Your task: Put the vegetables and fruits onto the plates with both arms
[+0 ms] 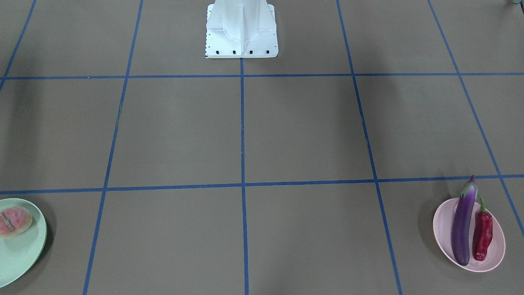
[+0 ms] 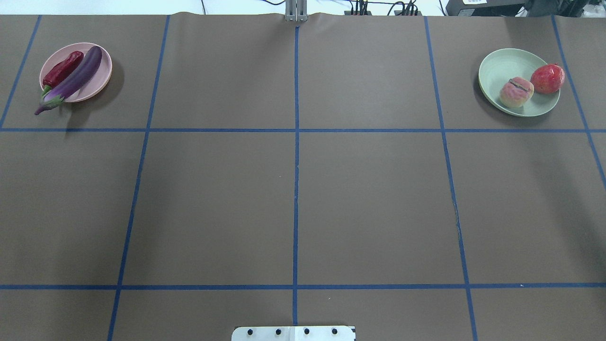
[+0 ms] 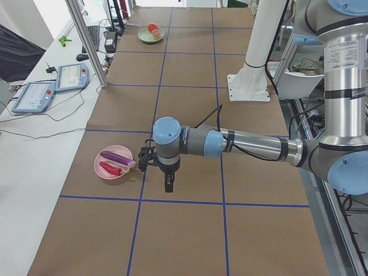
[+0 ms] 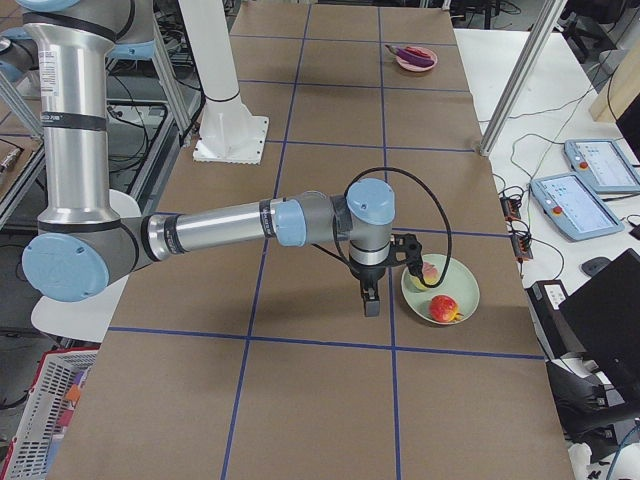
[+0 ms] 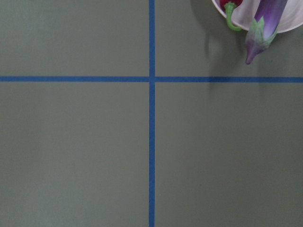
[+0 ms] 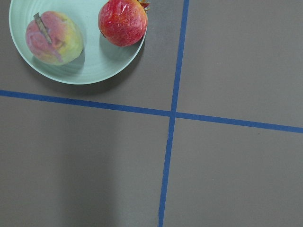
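While both arms reach out low over the brown tabletop (image 2: 378, 203), all 4 pieces of produce sit on the 2 plates at its far corners. On the robot's left, the pink plate (image 2: 103, 76) carries the purple eggplant (image 2: 75, 78) and the red chili (image 2: 61, 70). They lie side by side with a small gap between them, and the eggplant's green cap end sticks out past the rim toward the robot. On the right, the mint green plate (image 2: 502, 64) holds the peach-like fruit (image 2: 516, 92) inside the dish. The bumpy red fruit (image 2: 548, 78) rests just beside it against the rim, partly overhanging the edge. The left arm (image 3: 253, 144) stretches nearly level, and its left claw (image 3: 168, 185) points down near the pink plate, clear of the vegetables. The right arm (image 4: 220, 225) is posed the same way, with the right claw (image 4: 371, 300) hanging near the mint plate and touching neither fruit. Only the side views show either claw, so I cannot tell whether the fingers are apart or together. Blue tape lines (image 2: 296, 166) divide the tabletop into squares, and the white base block (image 1: 241, 30) stands at the robot's edge.
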